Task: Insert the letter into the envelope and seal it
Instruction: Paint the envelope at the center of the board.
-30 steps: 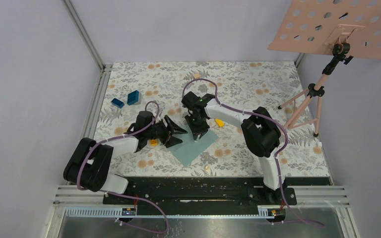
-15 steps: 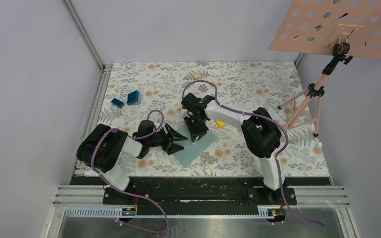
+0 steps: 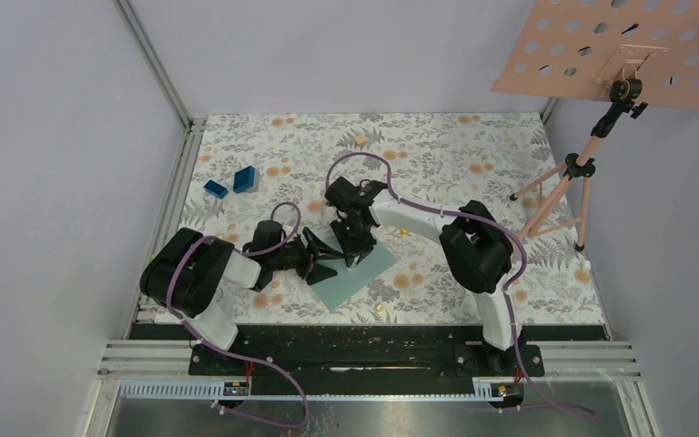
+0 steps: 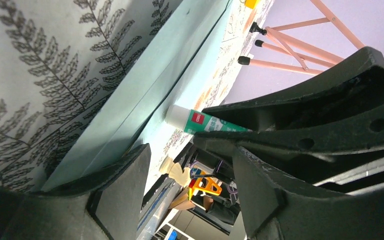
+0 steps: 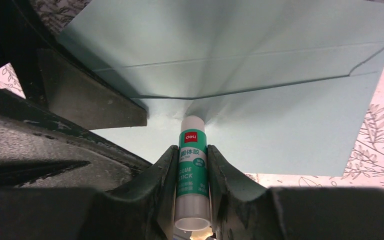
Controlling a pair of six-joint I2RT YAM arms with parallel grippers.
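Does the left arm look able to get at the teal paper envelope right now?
Probably yes: the left gripper, jaws open, sits at the edge of the flat teal paper envelope, nothing between. The right gripper holds a white glue stick farther in.

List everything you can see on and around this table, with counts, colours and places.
flat teal paper envelope: one, grey-green, near the middle of the table, beneath both claws
tan paper letter: none in view
white-and-green glue stick: one, between the right claw's fingers, tip at the envelope
small blue blocks: two, blue, far left of the table, side by side
small tan pieces: two, one far middle, one near the front edge
floral table cover: one, white with grey leaves and orange flowers
pink perforated board: one, atop the stand, far right
pink tripod stand: one, right edge
left claw: black, open, at the envelope's left edge
right claw: black, shut on the glue stick
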